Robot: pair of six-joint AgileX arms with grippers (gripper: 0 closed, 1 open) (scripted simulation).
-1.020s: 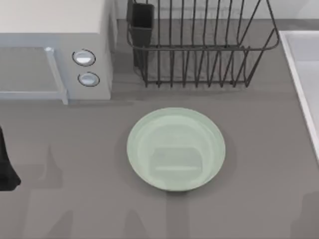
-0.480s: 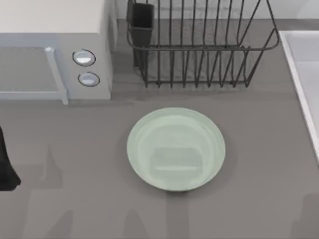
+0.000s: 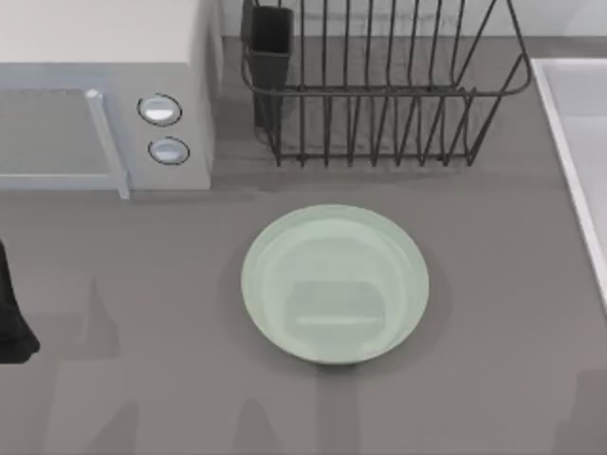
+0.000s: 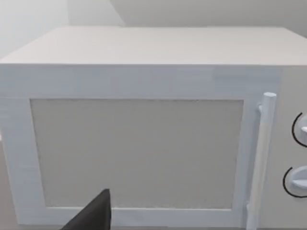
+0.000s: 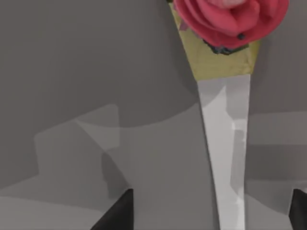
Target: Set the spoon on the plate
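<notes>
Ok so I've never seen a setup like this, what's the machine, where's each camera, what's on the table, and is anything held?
It's a simulated robot with two arms at a grey table. One picture looks down at a slant from above. In it a mint-green plate sits mid-table, with a microwave behind it to the left and a wire dish rack behind it. The dark shape at the left edge is the left arm, parked.

The other two pictures come from cameras on the wrists. The left one faces the microwave's door. The right one looks down at a white spoon lying on the table, with a red rose at its handle's end. The right gripper is open, with a dark finger on each side of the handle, so nothing is held.
</notes>
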